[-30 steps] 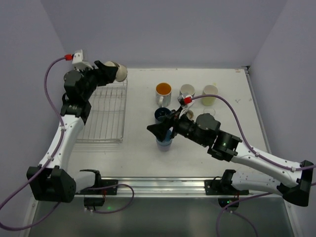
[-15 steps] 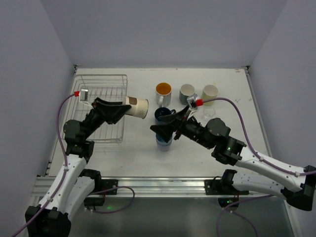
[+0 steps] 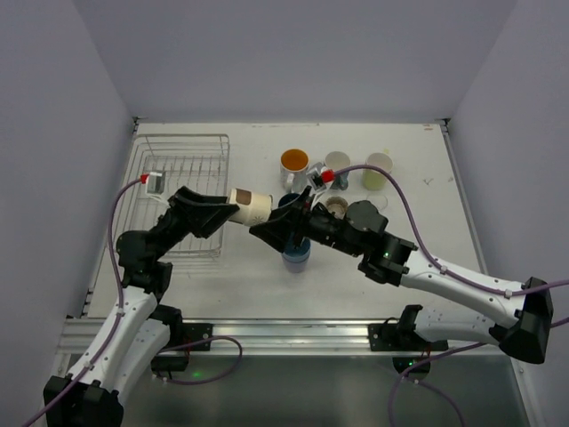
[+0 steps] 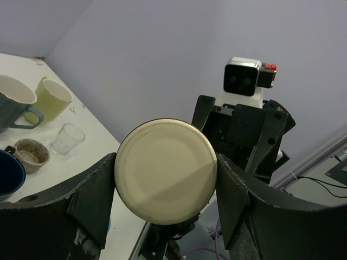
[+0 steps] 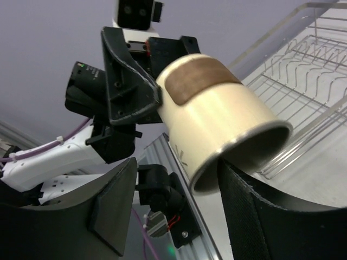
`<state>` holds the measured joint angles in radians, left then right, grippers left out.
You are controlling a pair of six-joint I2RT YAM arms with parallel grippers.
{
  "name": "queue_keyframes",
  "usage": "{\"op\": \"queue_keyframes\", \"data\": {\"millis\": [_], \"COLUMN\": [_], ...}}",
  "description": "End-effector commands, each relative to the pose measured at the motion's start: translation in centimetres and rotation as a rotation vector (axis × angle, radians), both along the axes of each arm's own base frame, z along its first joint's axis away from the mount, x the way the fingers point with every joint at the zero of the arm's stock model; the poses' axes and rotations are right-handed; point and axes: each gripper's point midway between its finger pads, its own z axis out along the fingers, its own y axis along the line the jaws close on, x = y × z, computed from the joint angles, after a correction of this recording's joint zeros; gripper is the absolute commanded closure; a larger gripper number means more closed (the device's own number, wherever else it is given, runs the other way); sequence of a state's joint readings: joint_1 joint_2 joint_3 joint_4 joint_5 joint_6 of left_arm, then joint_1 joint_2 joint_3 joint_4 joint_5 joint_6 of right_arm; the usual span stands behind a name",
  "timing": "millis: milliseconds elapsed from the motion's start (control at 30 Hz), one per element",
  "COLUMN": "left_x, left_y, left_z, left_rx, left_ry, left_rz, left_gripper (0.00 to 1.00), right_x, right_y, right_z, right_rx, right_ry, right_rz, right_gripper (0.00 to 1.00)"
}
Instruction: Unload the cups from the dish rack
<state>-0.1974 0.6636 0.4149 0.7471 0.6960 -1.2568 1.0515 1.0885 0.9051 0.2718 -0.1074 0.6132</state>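
My left gripper [image 3: 229, 208] is shut on the beige cup [image 3: 252, 205], holding it on its side in the air just right of the dish rack [image 3: 182, 138]. The left wrist view shows the cup's base [image 4: 165, 170] clamped between both fingers. The cup's mouth points at my right gripper [image 3: 264, 225], which is open. In the right wrist view one finger sits at the beige cup's [image 5: 217, 116] rim and the other stands clear of its wall. No cups show in the wire rack [image 5: 306, 70].
Standing on the table are an orange-inside cup [image 3: 294, 161], a grey cup [image 3: 337, 162], a yellow-green cup [image 3: 379, 168], a navy mug [image 3: 290, 202], a light blue cup [image 3: 296, 254] and a small speckled cup [image 3: 338, 206]. A clear glass [image 4: 68, 138] stands near them.
The left arm carried the beige cup from the rack's far corner down and right over the table. The right gripper swung left to the cup's mouth and its jaws narrowed.
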Motion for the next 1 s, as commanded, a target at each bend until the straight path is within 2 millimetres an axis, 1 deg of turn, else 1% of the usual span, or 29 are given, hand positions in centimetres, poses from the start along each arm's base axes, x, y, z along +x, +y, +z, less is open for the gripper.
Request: {"op": "queue_keyframes", "data": {"millis": [0, 67, 100, 133, 167, 233, 267, 300, 333, 367, 400, 433, 467, 500, 533, 567, 600, 633, 667, 700, 733, 767, 800, 833, 900, 933, 967], "left_x": [-1.2, -1.4, -1.5, -1.6, -1.6, -1.7, -1.3, -1.3, -1.3, -0.7, -0.5, -0.4, 0.3, 0.7, 0.9, 1.3, 1.5, 1.8, 1.8, 2.3, 2.5, 2.5, 2.9, 2.7, 2.4, 2.3, 2.3], "left_y": [-0.5, -0.6, -0.6, -0.6, -0.7, -0.8, -0.8, -0.9, -0.8, -0.9, -0.8, -0.5, -0.3, 0.2, 0.5, 0.9, 1.4, 1.9, 2.3, 3.2, 3.8, 4.6, 5.7, 6.3, 7.3, 7.5, 7.5], "left_z": [0.7, 0.5, 0.4, 0.1, -0.2, -0.7, -1.5, -1.8, -1.3, -2.5, -2.5, -1.3, -2.7, -1.4, -1.3, -2.5, -1.8, -2.3, -4.1, -4.6, -5.5, -7.3, -8.5, -8.9, -10.9, -11.3, -11.4], "left_rx": [-0.019, -0.019, -0.018, -0.017, -0.013, 0.004, 0.031, 0.048, 0.063, 0.12, 0.148, 0.169, 0.247, 0.272, 0.308, 0.379, 0.403, 0.467, 0.528, 0.566, 0.61, 0.685, 0.727, 0.763, 0.805, 0.804, 0.799], "left_ry": [-0.033, -0.036, -0.035, -0.028, -0.021, -0.012, 0.006, 0.012, -0.005, 0.02, 0.02, -0.018, 0.003, -0.024, -0.037, -0.031, -0.048, -0.082, -0.022, -0.01, 0.001, 0.026, 0.058, 0.04, 0.075, 0.082, 0.075], "left_rz": [-0.047, -0.053, -0.053, -0.055, -0.059, -0.066, -0.056, -0.052, -0.042, -0.022, -0.007, 0.026, 0.058, 0.112, 0.143, 0.172, 0.211, 0.24, 0.248, 0.302, 0.33, 0.352, 0.407, 0.43, 0.466, 0.473, 0.475], "left_gripper": [0.77, 0.75, 0.64, 0.57, 0.41, 0.24, 0.1, 0.04, 0.0, 0.0, 0.0, 0.0, 0.0, 0.0, 0.0, 0.0, 0.0, 0.0, 0.0, 0.0, 0.0, 0.0, 0.0, 0.0, 0.0, 0.0, 0.0], "right_x": [-0.4, -0.1, 0.1, 0.2, 0.5, 1.0, 0.9, 1.4, 1.4, 1.2, 1.1, 1.4, 1.5, 1.1, 1.4, 1.4, 1.3, 1.4, 1.4, 1.1, 1.3, 1.2, 1.0, 1.0, 0.7, 0.9, 1.2], "right_y": [0.5, 1.0, 1.1, 1.2, 1.1, 0.8, 0.3, -0.2, -0.6, -1.4, -1.9, -2.7, -3.3, -4.4, -5.6, -6.4, -7.6, -9.3, -10.3, -12.1, -13.2, -13.9, -14.6, -15.5, -16.0, -16.4, -16.9], "right_z": [5.4, 5.3, 5.3, 5.1, 5.0, 4.1, 4.3, 3.7, 2.7, 3.0, 2.4, 0.4, -0.2, -0.3, -2.6, -3.6, -3.7, -6.2, -7.2, -9.3, -10.3, -11.2, -12.6, -14.2, -16.5, -18.1, -19.0], "right_rx": [0.14, 0.149, 0.157, 0.161, 0.164, 0.148, 0.149, 0.133, 0.091, 0.085, 0.063, -0.001, -0.035, -0.053, -0.151, -0.205, -0.237, -0.349, -0.405, -0.51, -0.561, -0.601, -0.647, -0.707, -0.781, -0.852, -0.898], "right_ry": [-0.066, -0.058, -0.05, -0.046, -0.038, -0.017, -0.019, -0.01, 0.005, -0.01, -0.004, 0.027, 0.026, 0.026, 0.056, 0.062, 0.065, 0.101, 0.119, 0.156, 0.174, 0.187, 0.212, 0.25, 0.295, 0.325, 0.335], "right_rz": [0.04, 0.037, 0.033, 0.029, 0.012, -0.022, -0.037, -0.07, -0.086, -0.097, -0.107, -0.142, -0.162, -0.174, -0.213, -0.237, -0.261, -0.301, -0.324, -0.348, -0.377, -0.381, -0.372, -0.374, -0.345, -0.348, -0.372], "right_gripper": [0.39, 0.46, 0.57, 0.63, 0.76, 0.93, 1.0, 1.0, 1.0, 1.0, 1.0, 1.0, 1.0, 1.0, 1.0, 1.0, 1.0, 1.0, 1.0, 1.0, 1.0, 1.0, 1.0, 1.0, 1.0, 1.0, 1.0]}}
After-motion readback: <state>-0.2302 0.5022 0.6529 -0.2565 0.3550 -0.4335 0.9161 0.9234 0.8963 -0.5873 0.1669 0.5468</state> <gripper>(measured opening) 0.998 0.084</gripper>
